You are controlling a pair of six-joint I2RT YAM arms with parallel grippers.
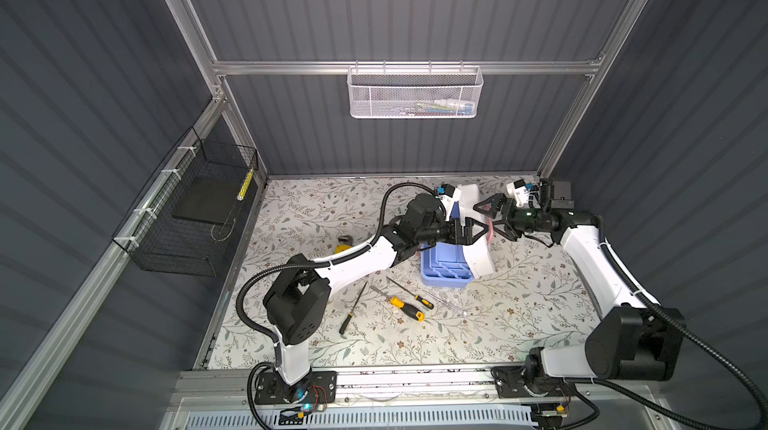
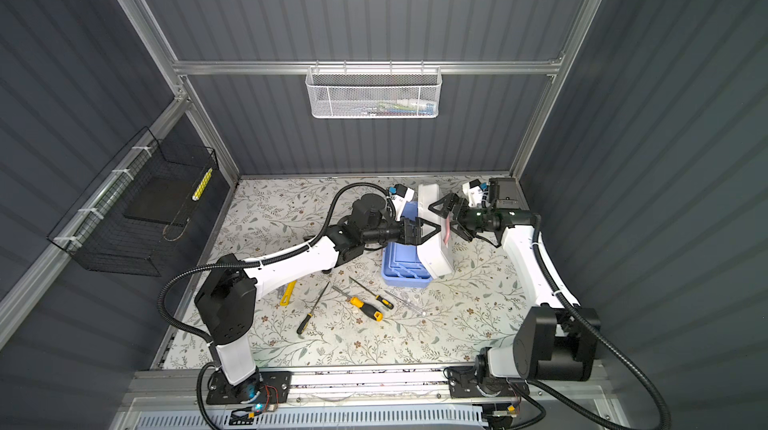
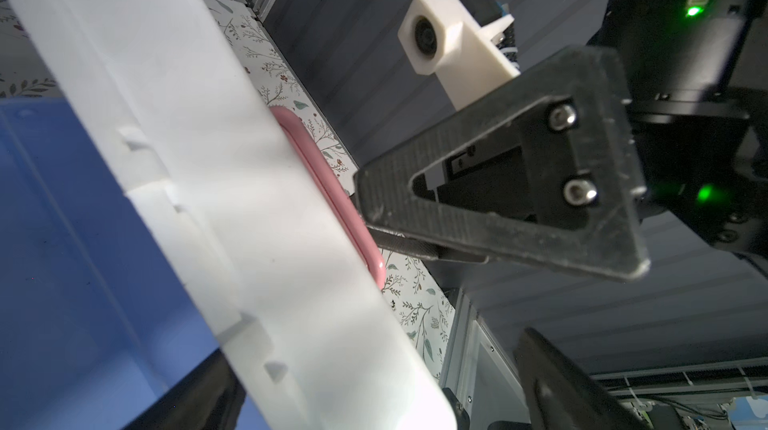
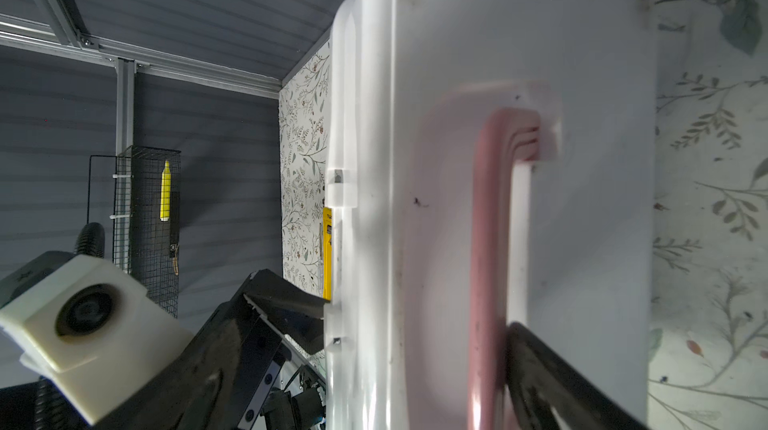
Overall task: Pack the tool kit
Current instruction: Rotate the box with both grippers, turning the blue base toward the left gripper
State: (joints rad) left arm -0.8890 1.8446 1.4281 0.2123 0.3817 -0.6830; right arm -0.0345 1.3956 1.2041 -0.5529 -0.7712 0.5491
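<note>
The tool kit's light blue base (image 1: 446,272) rests on the floral mat, and its white lid (image 1: 480,249) stands raised and tilted. My left gripper (image 1: 480,235) is open and straddles the lid's edge (image 3: 208,158). My right gripper (image 1: 487,218) is open at the lid's outer face. One of its fingers (image 4: 540,370) lies against the pink handle (image 4: 486,241) without clamping it. A yellow pipe wrench (image 1: 343,243) lies partly behind the left arm. Screwdrivers (image 1: 407,307) lie loose in front of the base, including a thin black-handled one (image 1: 353,309).
A white mesh basket (image 1: 415,91) hangs on the back wall. A black wire basket (image 1: 195,208) holding a yellow stick is on the left wall. A flat yellow tool (image 2: 287,293) lies under the left arm. My right wrist's black housing is near the back right corner.
</note>
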